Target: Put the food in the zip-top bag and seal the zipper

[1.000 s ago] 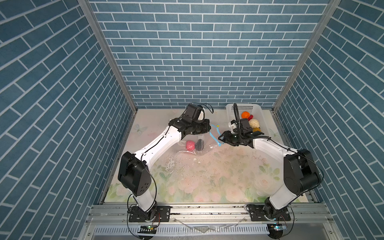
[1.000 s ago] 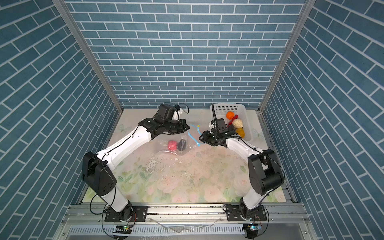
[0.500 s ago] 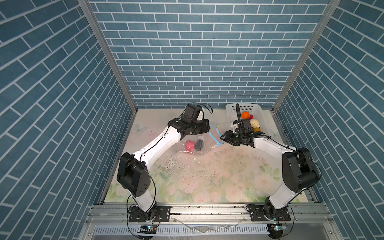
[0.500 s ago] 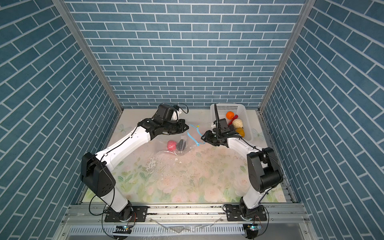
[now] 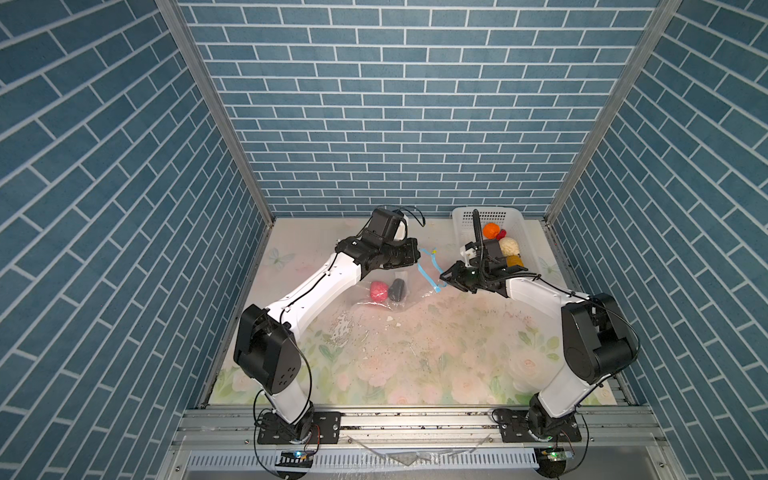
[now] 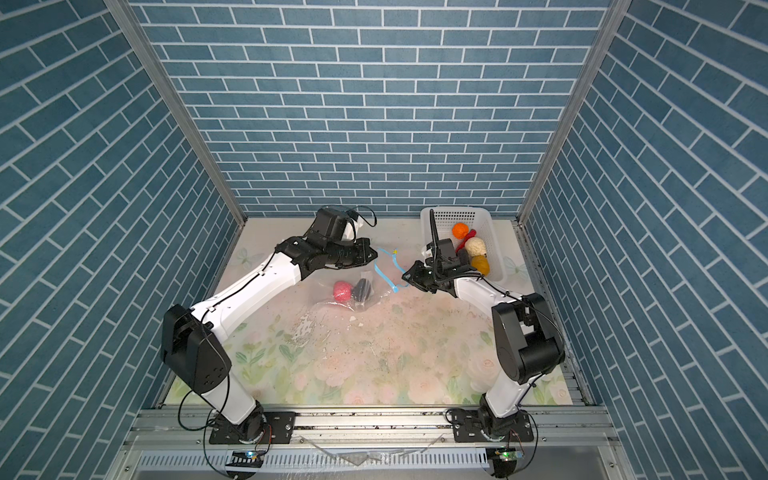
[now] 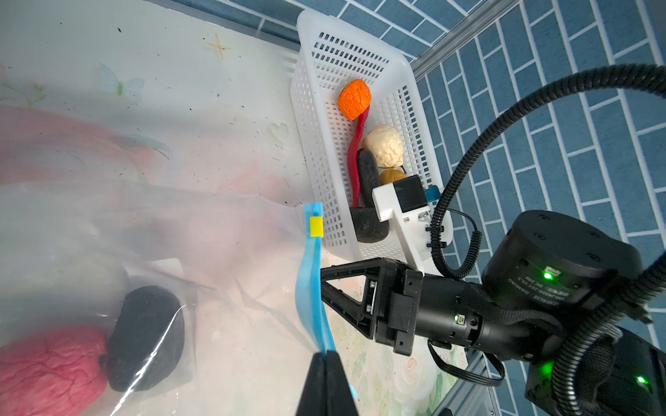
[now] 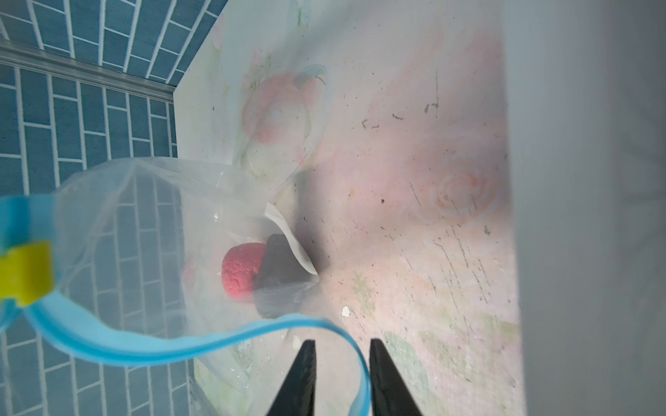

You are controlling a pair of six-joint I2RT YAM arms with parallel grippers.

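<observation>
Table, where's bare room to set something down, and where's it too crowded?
Free: the front of the table, between both arm bases. Crowded: mid-back, where the left end effector pinches the zipper, the right end effector straddles it, beside the basket.

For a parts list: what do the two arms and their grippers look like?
Both the left arm and right arm have white link shells with black joint housings. The left gripper and right gripper have black tapering fingers. A ribbed black cable hose and white camera mount sit at the right wrist; green lights glow there.
</observation>
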